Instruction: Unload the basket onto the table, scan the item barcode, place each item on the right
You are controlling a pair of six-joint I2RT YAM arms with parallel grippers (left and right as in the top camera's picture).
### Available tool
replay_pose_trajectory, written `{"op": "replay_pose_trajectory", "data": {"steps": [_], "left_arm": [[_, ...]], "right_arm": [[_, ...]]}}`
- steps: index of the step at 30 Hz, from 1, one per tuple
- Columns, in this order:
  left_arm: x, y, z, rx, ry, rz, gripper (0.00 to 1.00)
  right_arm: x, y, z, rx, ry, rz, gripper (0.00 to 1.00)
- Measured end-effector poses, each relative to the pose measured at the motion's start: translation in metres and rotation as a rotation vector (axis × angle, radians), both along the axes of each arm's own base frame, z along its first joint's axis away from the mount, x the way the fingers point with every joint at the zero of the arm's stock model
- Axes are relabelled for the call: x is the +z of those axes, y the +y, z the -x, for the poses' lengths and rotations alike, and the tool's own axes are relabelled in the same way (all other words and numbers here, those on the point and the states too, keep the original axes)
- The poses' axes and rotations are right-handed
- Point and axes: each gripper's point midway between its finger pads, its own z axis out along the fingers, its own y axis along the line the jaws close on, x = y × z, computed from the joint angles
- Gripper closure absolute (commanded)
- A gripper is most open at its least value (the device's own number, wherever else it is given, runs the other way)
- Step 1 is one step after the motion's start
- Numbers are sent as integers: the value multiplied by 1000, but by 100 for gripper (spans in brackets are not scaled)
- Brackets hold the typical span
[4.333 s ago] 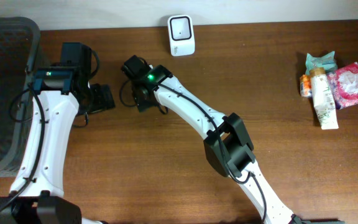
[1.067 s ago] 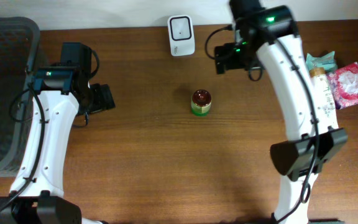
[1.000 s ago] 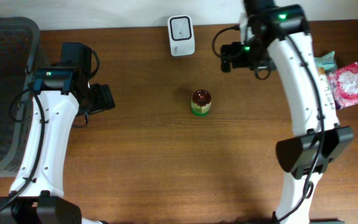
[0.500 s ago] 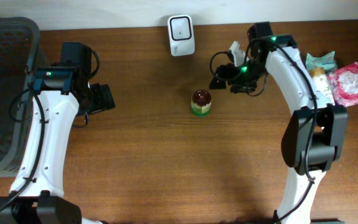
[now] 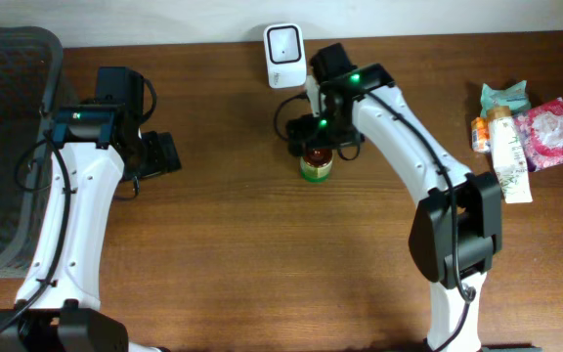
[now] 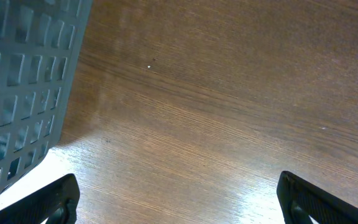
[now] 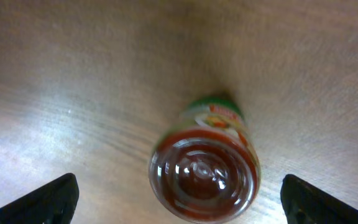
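The right arm has swung in from the right of the jar (image 5: 316, 164) over the last half second. Its right hand (image 5: 318, 137) now hangs over the jar's far edge, while the jar stands where it stood on the bench (image 5: 262, 254).

From overhead, the jar is upside down near the middle of the bench, dark red on top with a green band at its foot. The white scanner (image 5: 285, 55) stands behind the jar, slightly to its left. The left hand (image 5: 156, 154) sits well to the left of the jar, and the dark basket (image 5: 52, 59) lies farther left again. A small heap of packets and a tube (image 5: 516, 127) lies well to the right of the jar.

The left wrist view does not take in the jar. The left hand (image 6: 179, 202) is spread wide over bare bench (image 6: 216, 93), with nothing between its tips. The basket's grid wall (image 6: 23, 74) fills the upper left corner.

In the right wrist view the jar (image 7: 204, 162) is seen from straight above, red inside and with a green label. The right hand (image 7: 179, 202) is spread wide, one tip on each side of the jar. Both tips stand clear of it, so nothing is gripped.
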Motion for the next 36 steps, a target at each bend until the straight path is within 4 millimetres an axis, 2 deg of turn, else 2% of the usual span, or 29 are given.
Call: {"op": "replay_pose_trajectory", "data": {"steps": [4, 6, 9, 15, 18, 28, 33, 36], "left_arm": [[0, 0, 0, 0, 0, 0, 1], [0, 0, 0, 0, 0, 0, 1], [0, 0, 0, 0, 0, 0, 1], [0, 0, 0, 0, 0, 0, 1], [0, 0, 0, 0, 0, 0, 1], [0, 0, 0, 0, 0, 0, 1], [0, 0, 0, 0, 0, 0, 1], [0, 0, 0, 0, 0, 0, 1]], "right_arm": [[5, 27, -3, 82, -108, 65, 1], [5, 33, -5, 101, -159, 121, 1], [-4, 25, -10, 121, -187, 219, 1], [-45, -4, -9, 132, -106, 378, 0], [-51, -9, -4, 140, -77, 401, 13], [-53, -20, 15, 167, 5, 438, 15], [-55, -8, 19, 175, 29, 366, 35], [-56, 1, 24, 182, 57, 300, 41]]}}
